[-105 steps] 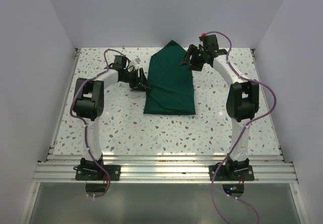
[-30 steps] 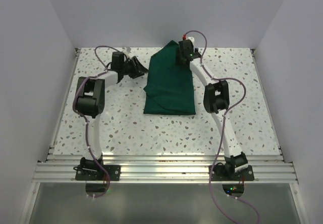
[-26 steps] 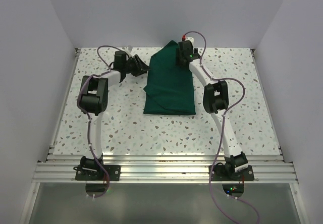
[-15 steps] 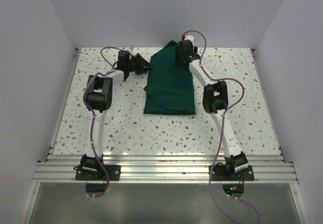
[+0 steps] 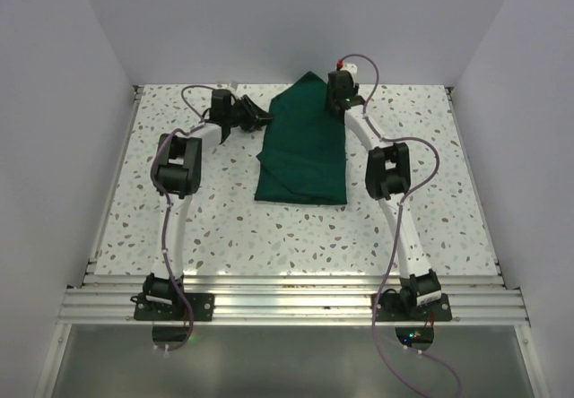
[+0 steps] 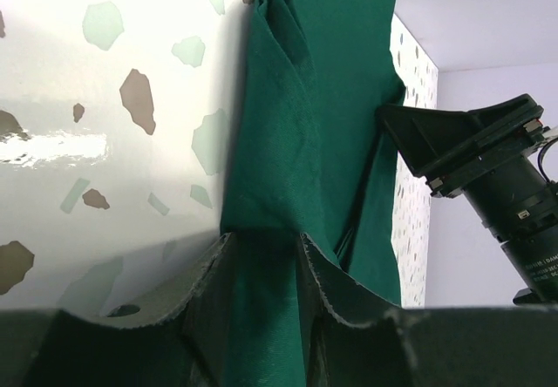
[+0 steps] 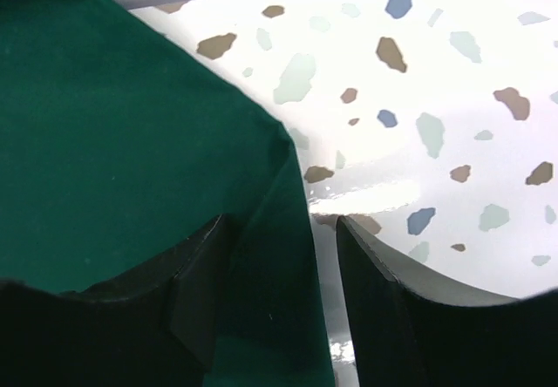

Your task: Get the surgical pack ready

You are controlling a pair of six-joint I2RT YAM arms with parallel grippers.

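The surgical pack shows as a dark green drape [image 5: 300, 151], folded into a long shape with a point at the far end, lying mid-table. My left gripper [image 5: 260, 120] reaches in from the left to its upper left edge. In the left wrist view the drape [image 6: 314, 99] fills the gap between the jaws of the left gripper [image 6: 260, 247], which are closing on a fold. My right gripper [image 5: 338, 100] stands over the upper right edge. In the right wrist view the drape's edge [image 7: 122, 125] lies between the fingers of the right gripper [image 7: 283, 230], with a gap beside the right finger.
The speckled white table [image 5: 215, 219] is boxed in by white walls on three sides. A metal rail [image 5: 287, 304] runs along the near edge by the arm bases. The right arm's wrist [image 6: 471, 143] shows beyond the drape in the left wrist view.
My left gripper slid right onto the drape's left edge and narrowed its jaws. My right gripper shifted a little right toward the drape's right edge and its jaws narrowed.
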